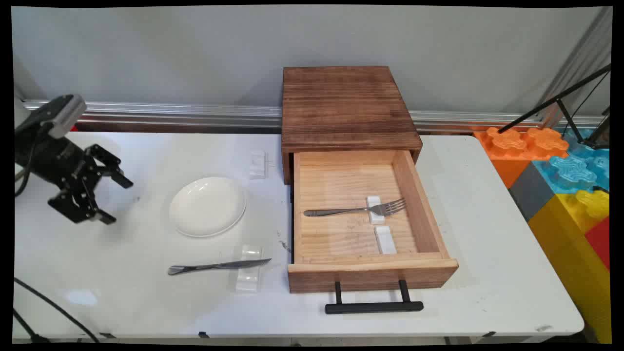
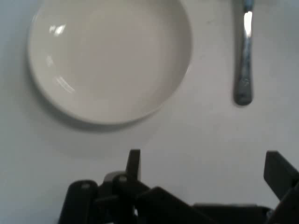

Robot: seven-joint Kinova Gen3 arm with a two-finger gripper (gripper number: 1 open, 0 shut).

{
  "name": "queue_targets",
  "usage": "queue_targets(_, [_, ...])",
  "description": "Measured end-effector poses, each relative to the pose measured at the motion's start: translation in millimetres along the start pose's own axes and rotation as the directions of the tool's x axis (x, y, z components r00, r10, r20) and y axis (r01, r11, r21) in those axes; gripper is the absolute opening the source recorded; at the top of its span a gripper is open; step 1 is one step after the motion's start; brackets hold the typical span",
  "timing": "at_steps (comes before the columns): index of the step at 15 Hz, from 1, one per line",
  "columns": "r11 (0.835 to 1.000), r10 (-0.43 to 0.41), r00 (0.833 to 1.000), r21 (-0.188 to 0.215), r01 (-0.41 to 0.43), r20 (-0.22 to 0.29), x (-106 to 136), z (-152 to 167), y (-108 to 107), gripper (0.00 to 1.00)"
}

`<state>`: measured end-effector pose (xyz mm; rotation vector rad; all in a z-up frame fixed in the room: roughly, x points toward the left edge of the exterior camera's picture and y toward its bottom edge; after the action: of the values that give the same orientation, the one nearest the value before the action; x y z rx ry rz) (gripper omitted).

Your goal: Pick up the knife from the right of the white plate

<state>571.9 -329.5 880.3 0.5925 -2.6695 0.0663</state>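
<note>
Counts: one plate (image 1: pixel 207 206), one knife (image 1: pixel 218 266), one fork (image 1: pixel 356 210), one drawer (image 1: pixel 363 214).
Drawer: pulled open from a wooden box (image 1: pixel 347 108); fork inside, propped on one of two white rests (image 1: pixel 375 209).
End effector (image 1: pixel 109 200): fingers (image 2: pixel 134 164) apart, holding nothing, above the left worktop (image 1: pixel 487 253), nearest the plate.
Knife: near front edge, blade on a clear rest.
Room: worktop right of the drawer bare.
</note>
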Motion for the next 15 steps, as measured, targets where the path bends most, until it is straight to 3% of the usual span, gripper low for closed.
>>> queue_targets(6, [0.999,-0.014,0.997,-0.036,0.011,-0.071,14.3,35.4,34.9,1.00])
queue_targets(15, [0.999,0.009,0.988,-0.043,-0.015,-0.153,30.9,100.7,51.2,1.00])
